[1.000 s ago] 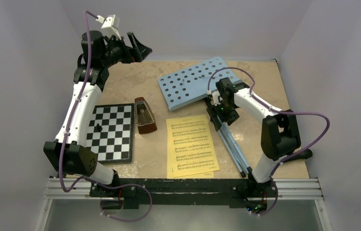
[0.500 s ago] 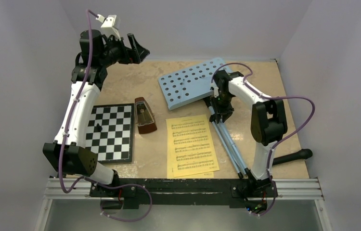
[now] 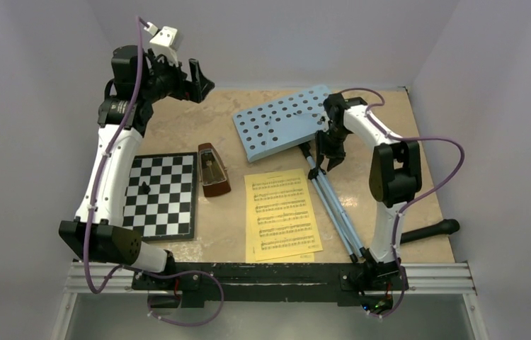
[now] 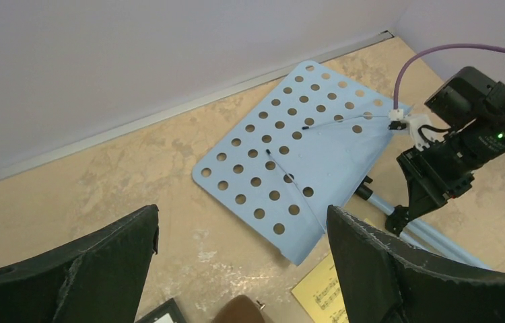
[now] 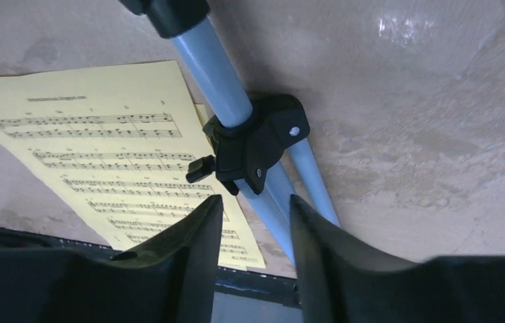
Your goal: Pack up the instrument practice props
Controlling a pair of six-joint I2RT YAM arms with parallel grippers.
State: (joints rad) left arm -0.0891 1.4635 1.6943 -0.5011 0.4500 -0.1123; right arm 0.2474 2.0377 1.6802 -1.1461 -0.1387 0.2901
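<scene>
The light-blue hole-punched music stand (image 3: 282, 120) lies flat at the back of the table, its thin folded legs (image 3: 333, 205) running toward the near edge. My right gripper (image 3: 328, 163) hovers open just above the legs, beside the black clamp (image 5: 256, 145); nothing is held between its fingers (image 5: 192, 232). The yellow music sheets (image 3: 281, 214) lie left of the legs and also show in the right wrist view (image 5: 102, 161). The brown pyramid metronome (image 3: 213, 170) stands left of the sheets. My left gripper (image 3: 201, 78) is raised at the back left, wide open and empty, looking down on the stand (image 4: 297, 161).
A black-and-white chessboard (image 3: 170, 212) with a small black piece (image 3: 145, 188) lies at the left. A black handle-like object (image 3: 429, 230) lies at the right edge. The table's back wall runs just behind the stand.
My right gripper has moved up along the stand's legs toward the plate, and its forearm has swung back. My left arm has drawn slightly left. The black object at right now shows more fully.
</scene>
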